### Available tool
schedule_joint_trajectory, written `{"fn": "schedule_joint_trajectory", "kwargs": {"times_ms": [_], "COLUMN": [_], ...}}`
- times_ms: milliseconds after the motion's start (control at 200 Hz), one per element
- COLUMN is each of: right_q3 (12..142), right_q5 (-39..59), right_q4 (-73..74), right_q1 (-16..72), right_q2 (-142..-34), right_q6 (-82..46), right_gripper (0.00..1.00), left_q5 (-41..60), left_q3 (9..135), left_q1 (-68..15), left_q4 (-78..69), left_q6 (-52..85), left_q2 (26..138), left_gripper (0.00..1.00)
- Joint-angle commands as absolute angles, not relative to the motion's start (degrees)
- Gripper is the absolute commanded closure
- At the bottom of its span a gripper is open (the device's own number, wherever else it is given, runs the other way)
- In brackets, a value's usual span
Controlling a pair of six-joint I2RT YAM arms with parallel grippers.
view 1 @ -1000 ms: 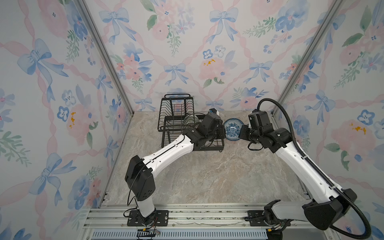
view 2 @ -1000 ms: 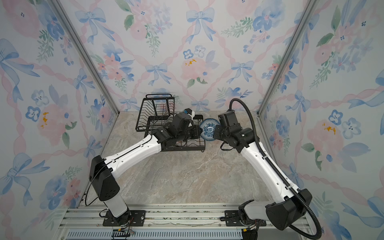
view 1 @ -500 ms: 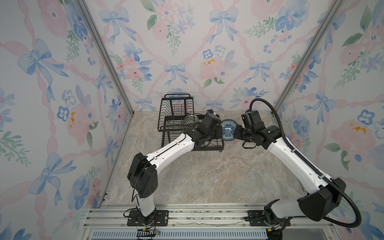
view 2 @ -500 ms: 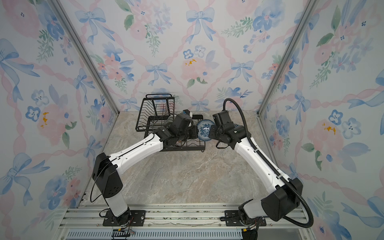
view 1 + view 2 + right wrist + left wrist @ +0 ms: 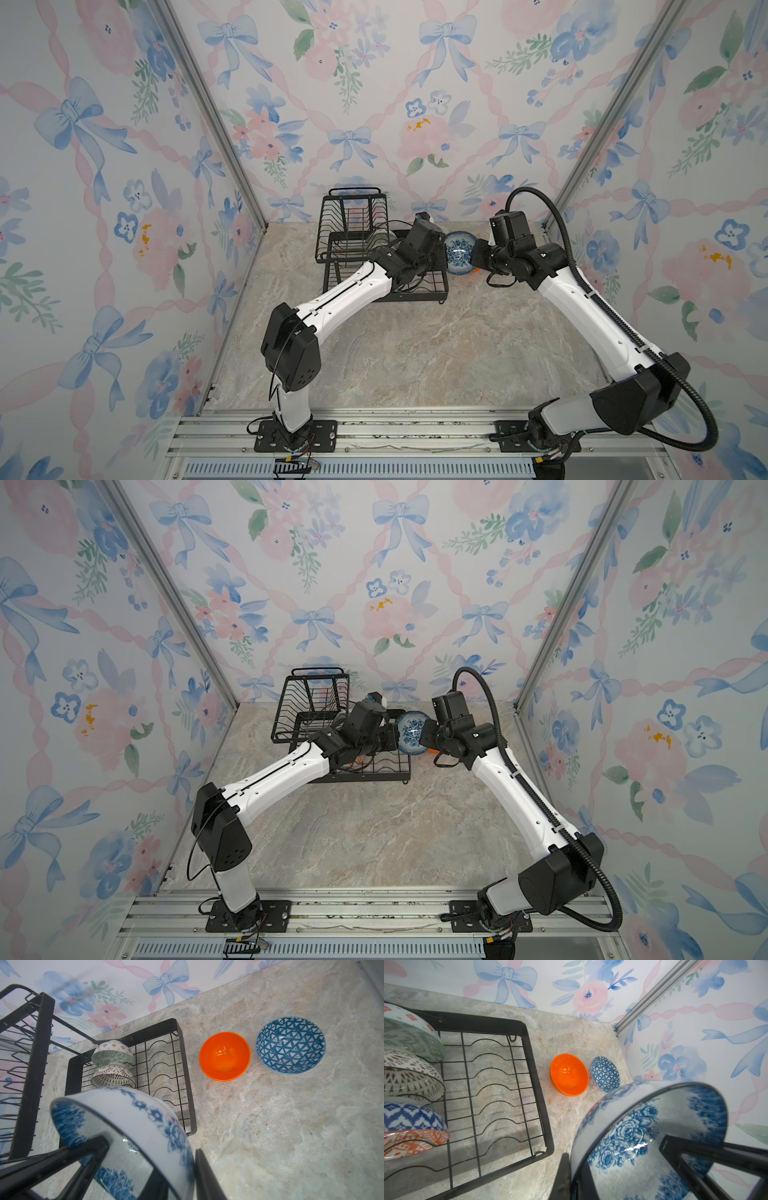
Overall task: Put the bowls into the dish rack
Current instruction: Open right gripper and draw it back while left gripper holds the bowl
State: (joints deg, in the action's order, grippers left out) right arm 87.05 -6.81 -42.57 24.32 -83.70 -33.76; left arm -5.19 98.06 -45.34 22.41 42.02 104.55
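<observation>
Blue-floral bowl (image 5: pixel 460 252) in left end effector (image 5: pixel 444 258)

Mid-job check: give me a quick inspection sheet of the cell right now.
Surface: marble-look table, no spills seen.
Job's things: floral bowl held aloft beside the rack; patterned bowls stand in its lower tray; orange bowl and blue triangle bowl sit upright on the table.
Clutter: nothing seen.
Grippers: left gripper shut on the floral bowl's rim; right gripper astride the same rim, grip unclear.
Cables: black hose arcs above right arm, clear of bowls.
Surroundings: floral wallpaper walls, metal corner posts.
</observation>
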Motion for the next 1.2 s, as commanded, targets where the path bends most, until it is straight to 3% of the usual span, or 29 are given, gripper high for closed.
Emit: {"fn": "schedule_joint_trajectory", "kwargs": {"times_ms": [0, 315, 555, 775, 1000, 1195], "right_q3": [89.35, 89.81, 92.92, 97.47, 99.99, 99.84], "right_q5": [-3.7, -1.67, 1.97, 5.0, 11.17, 12.25], "right_q4": [-40.71, -40.85, -42.95, -43.77, -36.94, -28.85], "right_q1": [23.37, 21.26, 16.58, 12.15, 9.23, 9.55], "right_q2": [-84.38, -83.68, -81.88, -79.63, -79.22, -80.26], "right_q6": [-33.76, -34.09, -35.42, -40.5, -55.44, -69.8], "right_gripper": [0.69, 0.39, 0.0, 0.03, 0.03, 0.03], "left_q5": [-4.21, -6.55, -8.0, -16.04, -25.05, -30.06], "left_q3": [100.61, 103.32, 107.22, 112.68, 118.67, 115.96], "left_q1": [-46.05, -45.11, -42.27, -40.69, -40.61, -40.69], "left_q4": [20.13, 20.13, 20.21, 20.08, 18.94, 9.83], "left_q6": [40.96, 39.86, 39.41, 37.04, 33.9, 30.31], "left_q2": [104.28, 104.94, 106.78, 107.62, 109.53, 108.09], "left_gripper": [1.0, 1.0, 1.0, 1.0, 1.0, 1.0]}}
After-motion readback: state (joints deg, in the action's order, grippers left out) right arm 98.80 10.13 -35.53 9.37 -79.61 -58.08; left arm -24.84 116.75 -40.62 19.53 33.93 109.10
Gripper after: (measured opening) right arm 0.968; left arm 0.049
